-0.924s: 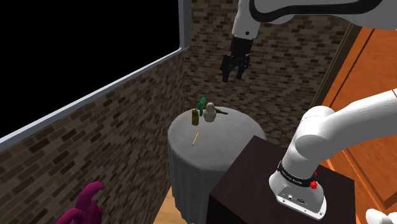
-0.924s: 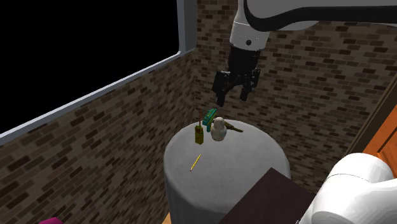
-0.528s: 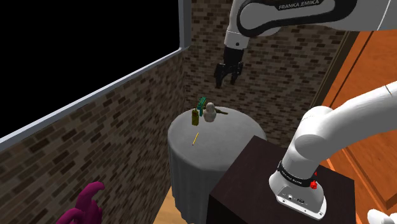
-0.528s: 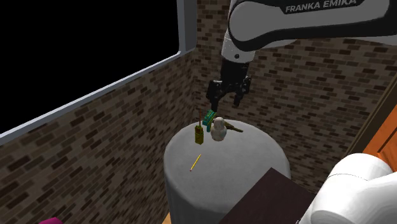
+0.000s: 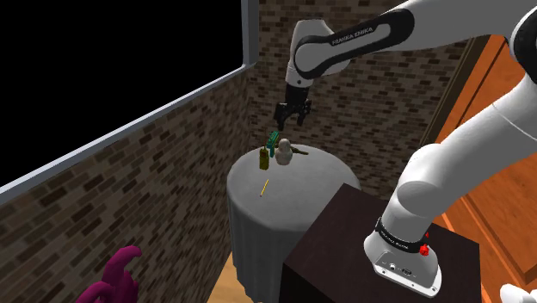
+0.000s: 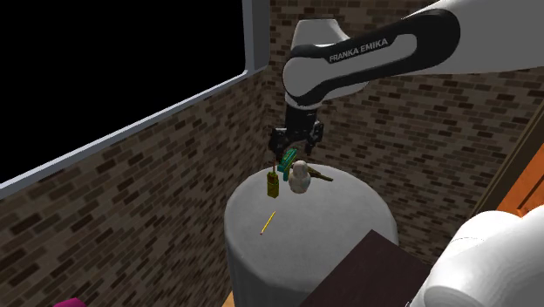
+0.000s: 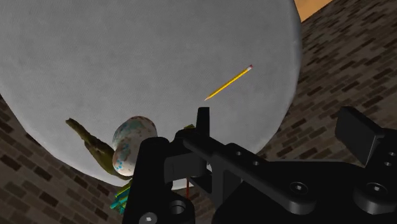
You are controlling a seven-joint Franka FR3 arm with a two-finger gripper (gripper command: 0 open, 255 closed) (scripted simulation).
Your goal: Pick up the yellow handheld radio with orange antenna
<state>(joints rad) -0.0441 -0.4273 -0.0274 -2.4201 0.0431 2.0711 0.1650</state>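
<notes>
Hanging over the far part of the round grey table, the black gripper points down. Its two fingers stand well apart in the wrist view, with nothing clasped between them. The yellow handheld radio stands upright on the table top, near the edge that is closest to the brick wall. It is lower than the gripper and a little toward the shoulder view's left of it, and the gripper does not touch it. Just beside the radio, on the shoulder view's right, stands a small pale figurine with speckles. Behind these two a teal object leans at an angle, and in the second exterior view the gripper's tips are just above it. An olive object lies on the other side of the figurine, close to it. A yellow pencil lies alone on the table, apart from this group and nearer to the shoulder camera. The dark stand of the arm is next to the table at the shoulder view's lower right. Above the brick wall a grey window frame borders a black area. A magenta object is at the lower left, low beside the wall.
</notes>
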